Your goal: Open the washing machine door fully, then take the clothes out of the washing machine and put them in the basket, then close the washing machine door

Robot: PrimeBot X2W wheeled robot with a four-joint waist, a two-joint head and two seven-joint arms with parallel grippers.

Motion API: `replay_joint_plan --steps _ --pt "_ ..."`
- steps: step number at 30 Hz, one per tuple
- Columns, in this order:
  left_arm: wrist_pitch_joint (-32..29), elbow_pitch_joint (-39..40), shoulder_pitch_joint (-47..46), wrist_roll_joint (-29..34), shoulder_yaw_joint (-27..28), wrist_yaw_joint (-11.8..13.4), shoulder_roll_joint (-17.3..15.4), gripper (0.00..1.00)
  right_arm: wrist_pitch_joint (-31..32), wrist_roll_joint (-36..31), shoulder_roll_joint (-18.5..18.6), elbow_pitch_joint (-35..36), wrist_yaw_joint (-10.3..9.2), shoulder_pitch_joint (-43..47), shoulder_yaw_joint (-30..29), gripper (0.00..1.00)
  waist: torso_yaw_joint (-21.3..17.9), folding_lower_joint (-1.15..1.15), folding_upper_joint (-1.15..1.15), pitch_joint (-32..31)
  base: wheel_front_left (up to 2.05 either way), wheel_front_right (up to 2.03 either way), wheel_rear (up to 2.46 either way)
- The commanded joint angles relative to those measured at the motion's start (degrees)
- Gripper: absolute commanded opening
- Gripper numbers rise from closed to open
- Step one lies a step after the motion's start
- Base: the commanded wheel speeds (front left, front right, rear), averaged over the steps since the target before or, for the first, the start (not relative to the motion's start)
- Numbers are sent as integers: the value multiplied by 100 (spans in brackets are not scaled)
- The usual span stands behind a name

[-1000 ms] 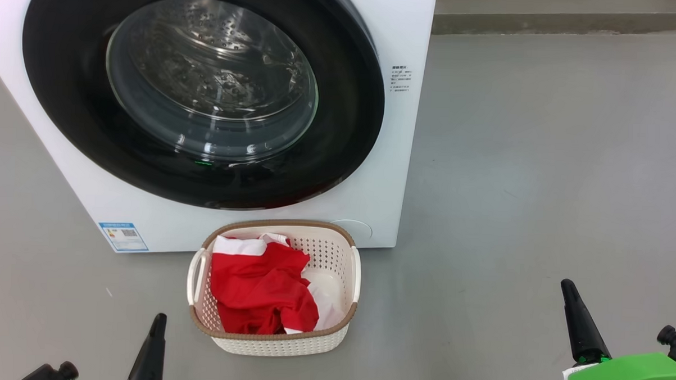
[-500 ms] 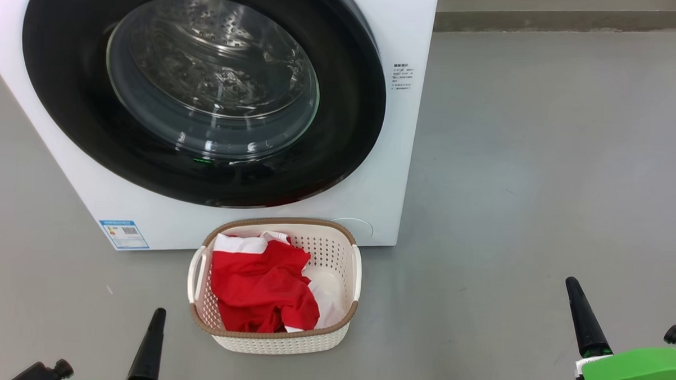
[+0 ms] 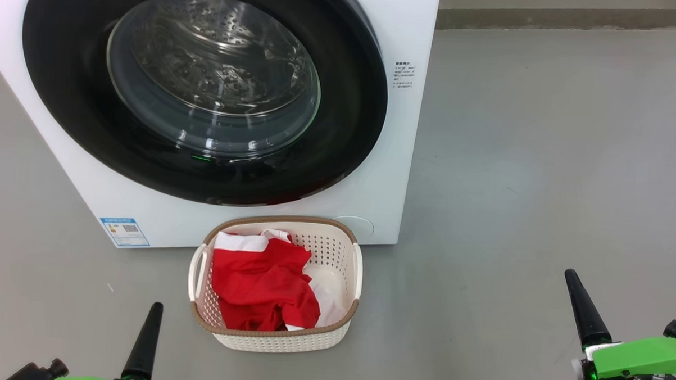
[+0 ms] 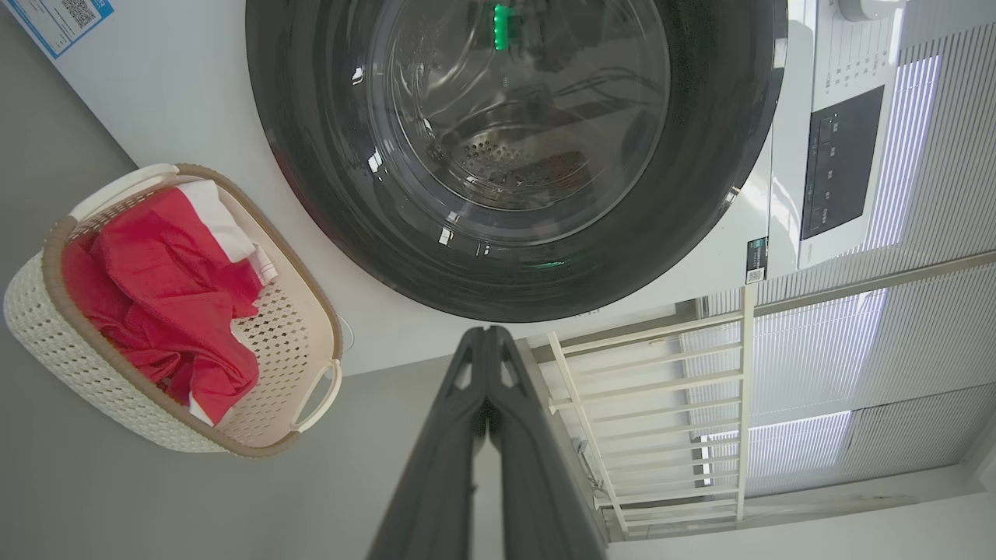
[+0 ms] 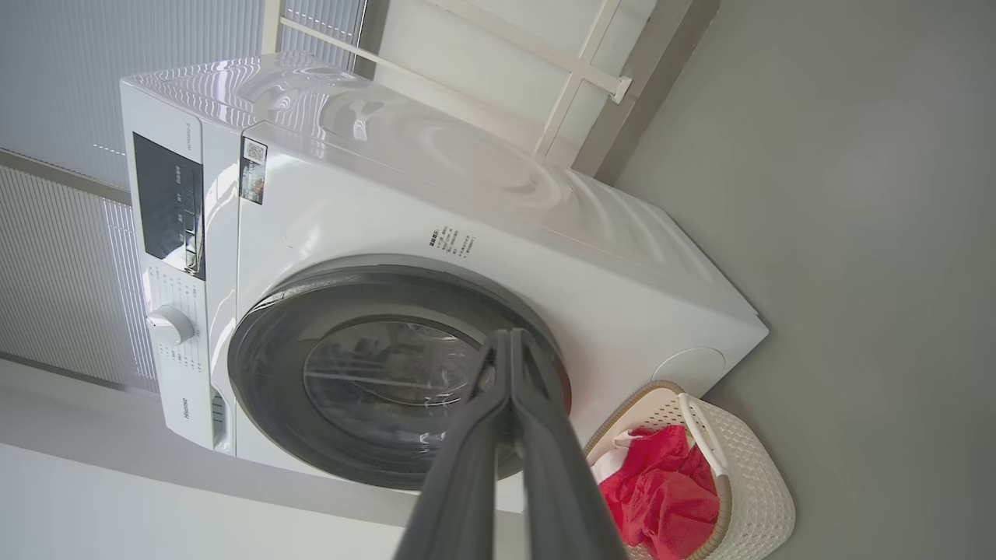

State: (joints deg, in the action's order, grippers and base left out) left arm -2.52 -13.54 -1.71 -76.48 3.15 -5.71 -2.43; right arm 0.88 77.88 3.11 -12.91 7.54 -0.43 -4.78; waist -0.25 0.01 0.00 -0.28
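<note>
- One big white washing machine fills the far left of my head camera. It stands on the grey floor and has a small blue label at its lower left corner.
- The washing machine door sits closed, its glossy black rim flat against the white front. Through the bulging glass I can see the perforated steel drum.
- The basket stands upright on the floor just in front of the machine, below the door and nearer to me.
- The clothes lie inside the basket, a crumpled red heap with white parts, mostly on its left side. A bare patch of the basket bottom shows to their right.
- My left claw is low at the near left, apart from the basket. Its two fingers are pressed together tip to tip and grip nothing.
- My right claw is at the near right, well apart from the basket, with its fingers likewise pressed together and empty.
</note>
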Motion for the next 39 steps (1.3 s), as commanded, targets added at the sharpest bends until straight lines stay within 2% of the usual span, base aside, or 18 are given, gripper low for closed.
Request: replay_joint_plan --steps 1,23,39 --pt "-53 94 -280 -182 187 -95 -40 0 51 202 89 113 -2 -313 71 0 2 0 0 3 0 0 0" --pt "-398 -52 -449 -1567 339 -178 -44 0 419 1575 104 -101 -5 -560 3 0 25 0 0 45 0 0 0" --pt "-398 -52 -449 -1567 339 -178 -44 0 445 1548 81 -103 -5 -563 -30 0 25 0 0 45 0 0 0"
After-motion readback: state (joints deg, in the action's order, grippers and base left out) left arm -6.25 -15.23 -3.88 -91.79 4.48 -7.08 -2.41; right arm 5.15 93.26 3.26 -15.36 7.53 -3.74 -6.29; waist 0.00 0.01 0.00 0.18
